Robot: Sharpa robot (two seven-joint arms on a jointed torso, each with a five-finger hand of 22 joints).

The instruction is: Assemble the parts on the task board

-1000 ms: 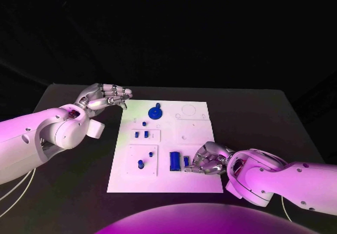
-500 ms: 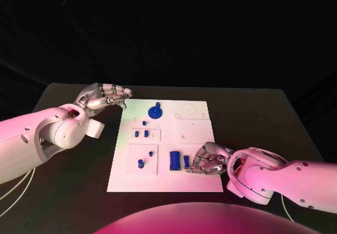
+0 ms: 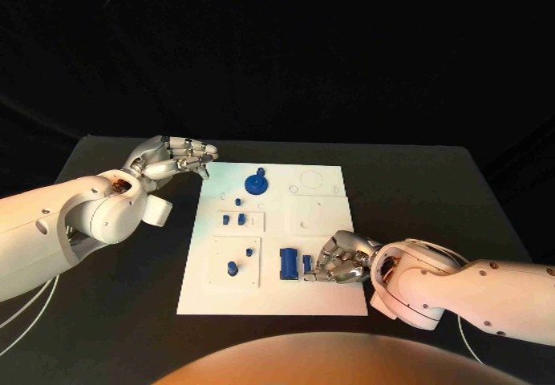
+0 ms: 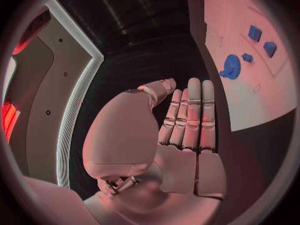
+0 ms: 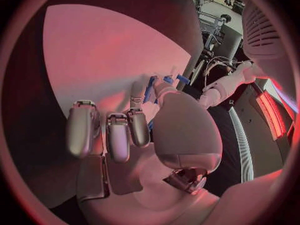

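The white task board (image 3: 318, 233) lies flat mid-table, long side running away from the robot, carrying blue parts: a round gear-like piece (image 3: 256, 186) near its far end, two small blocks (image 3: 232, 219) at mid-left, small pegs (image 3: 237, 264) lower left, and a rectangular block (image 3: 287, 264) lying flat near the front.

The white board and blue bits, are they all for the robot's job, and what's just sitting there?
For the job: task board; blue gear; long blue block; small blue parts; right hand, fingers at a small blue piece.
Just there: black table; left hand, off the board.
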